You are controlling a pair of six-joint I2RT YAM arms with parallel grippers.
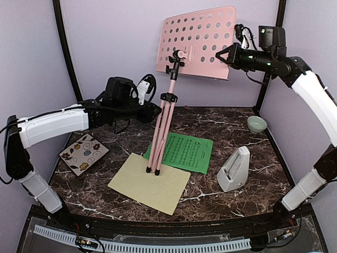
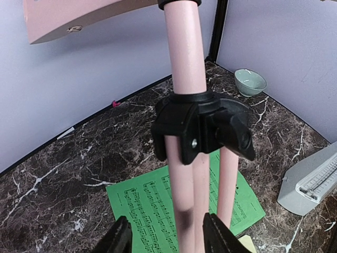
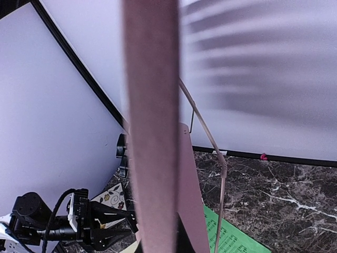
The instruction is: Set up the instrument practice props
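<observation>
Two claws on it: left gripper (image 2: 169, 236) half-open, straddling the music stand (image 1: 161, 129) legs at frame centre, not clamped. Right gripper (image 1: 226, 54) pinched shut on its desk edge, upper right. Centre the legs between the pads before squeezing.

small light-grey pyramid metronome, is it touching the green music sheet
Apart. The top external view shows a strip of dark marble table between the small light-grey pyramid metronome and the green music sheet.

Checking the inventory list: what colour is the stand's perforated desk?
Pink desk; top external view shows it best.
</observation>
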